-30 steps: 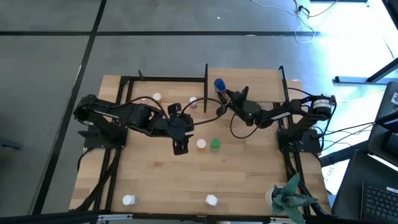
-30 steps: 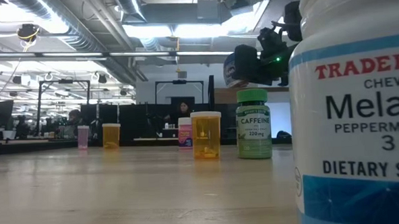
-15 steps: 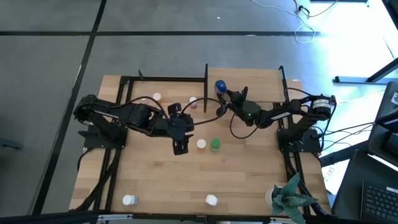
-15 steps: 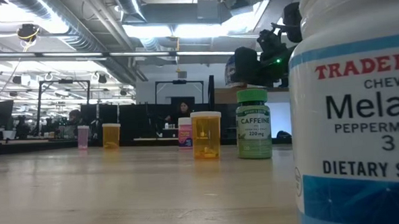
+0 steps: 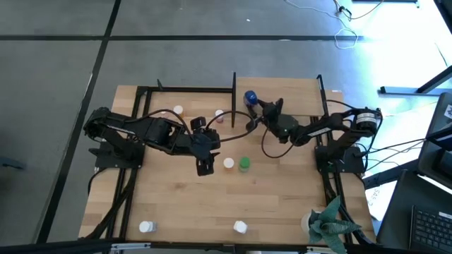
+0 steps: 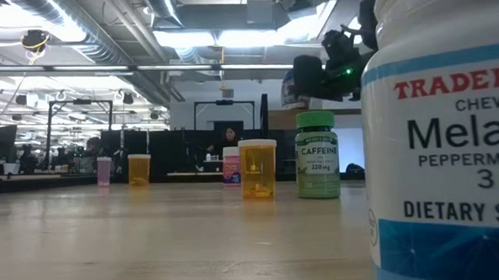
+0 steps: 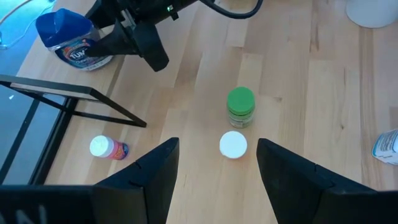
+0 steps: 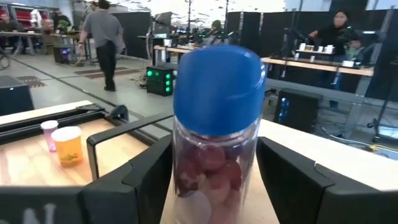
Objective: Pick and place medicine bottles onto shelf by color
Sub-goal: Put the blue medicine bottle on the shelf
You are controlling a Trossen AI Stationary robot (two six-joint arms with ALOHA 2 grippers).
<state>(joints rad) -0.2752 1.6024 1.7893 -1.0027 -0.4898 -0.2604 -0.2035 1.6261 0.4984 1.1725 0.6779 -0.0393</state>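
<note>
— What stood on the table (image 6: 153, 245) from the level camera?
— A huge white bottle (image 6: 444, 148) filled the right edge; farther off stood a green-capped bottle (image 6: 317, 154), an orange bottle (image 6: 257, 168), a pink bottle (image 6: 231, 166); at left, another orange one (image 6: 139, 169) beside a small pink one (image 6: 104, 171).
— And above?
— The right pincer (image 6: 302, 77) hung over the green-capped bottle; its fingers couldn't be made out.

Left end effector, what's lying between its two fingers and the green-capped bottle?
In the left wrist view, the left end effector has an upright white-capped bottle just ahead of its open fingers, standing directly before the green-capped bottle; otherwise bare wood.
</note>
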